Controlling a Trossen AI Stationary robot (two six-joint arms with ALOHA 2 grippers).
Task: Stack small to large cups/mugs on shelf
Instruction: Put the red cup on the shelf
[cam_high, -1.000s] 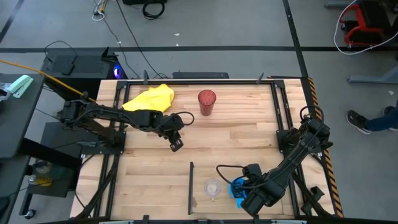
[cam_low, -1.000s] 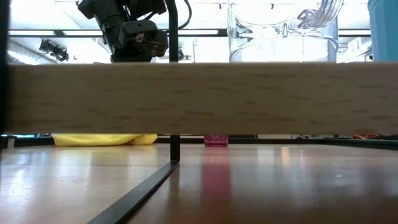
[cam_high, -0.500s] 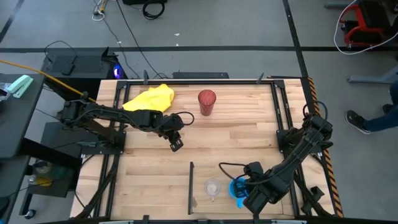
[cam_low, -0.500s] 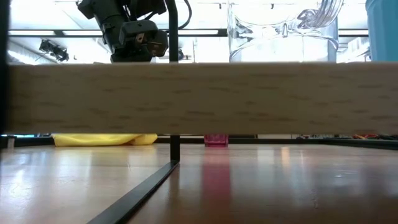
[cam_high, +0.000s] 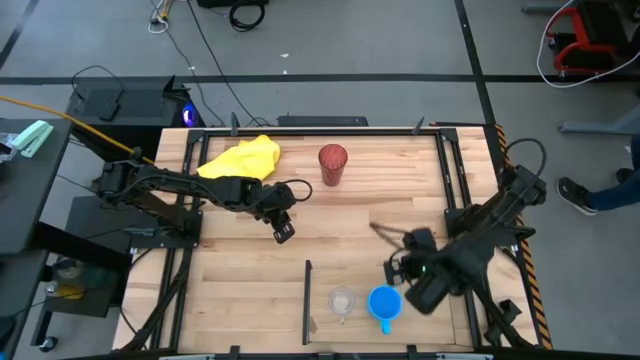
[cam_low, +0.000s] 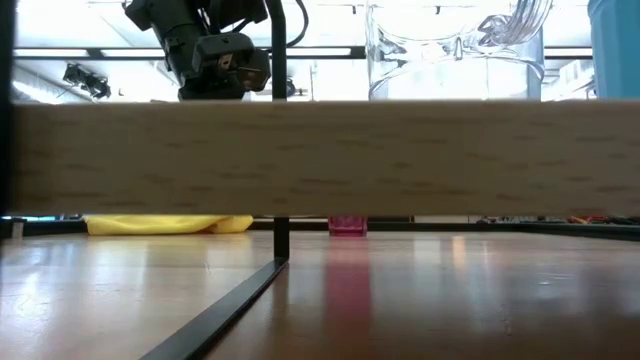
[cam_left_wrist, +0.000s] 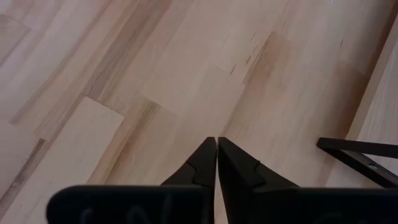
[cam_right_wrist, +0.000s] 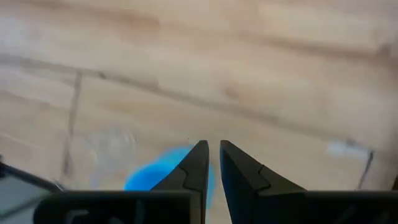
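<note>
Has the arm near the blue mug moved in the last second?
Yes. The right gripper has lifted off the blue mug and pulled back toward the table's middle; the mug stays beside the clear cup.

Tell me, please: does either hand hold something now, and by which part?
Nothing is held. The left hand is shut and empty; the right hand is empty above the blue mug.

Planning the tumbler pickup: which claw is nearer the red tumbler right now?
Left. The left claw hangs over the boards just in front of the red tumbler, slightly to its left. The right claw is farther off, near the front, by the blue mug.
</note>
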